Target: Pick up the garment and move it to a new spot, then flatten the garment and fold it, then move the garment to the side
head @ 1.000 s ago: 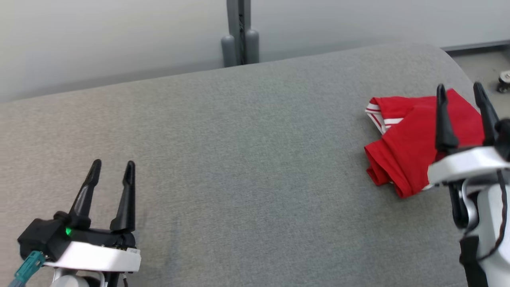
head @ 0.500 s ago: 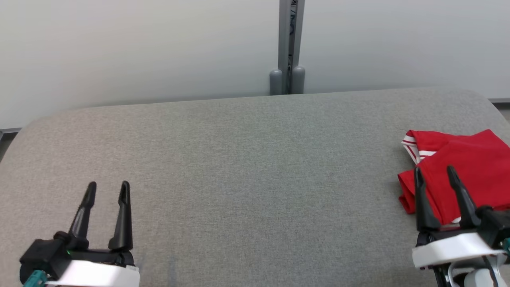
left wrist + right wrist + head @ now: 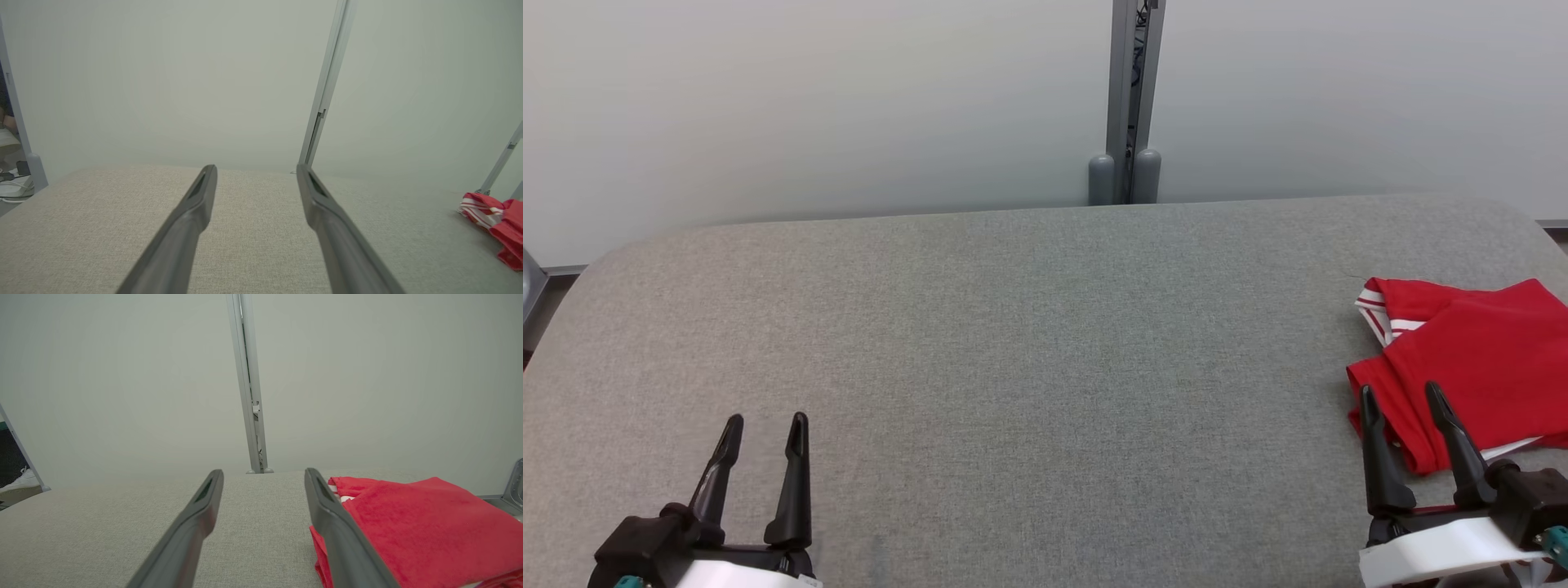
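Garment: red, white-striped trim at one edge, lying as a compact folded bundle at the right end of the desk. The head view's right border cuts off part of it. The desk top is grey fabric with rounded corners; the stretch left of the garment is bare.

Right gripper: sits at the lower right of the head view, just on the robot's side of the garment's near-left corner. Fingers are spread apart and released, with nothing between them. In the right wrist view, bare grey fabric shows in the gap, and the red cloth lies alongside and beyond the right-hand finger. Whether that finger touches the cloth cannot be told.

Left gripper: sits at the lower left of the head view, over bare desk and well apart from the garment. Fingers are parted and empty.

Background: pale wall behind the desk, with a grey vertical post against it near the far edge.
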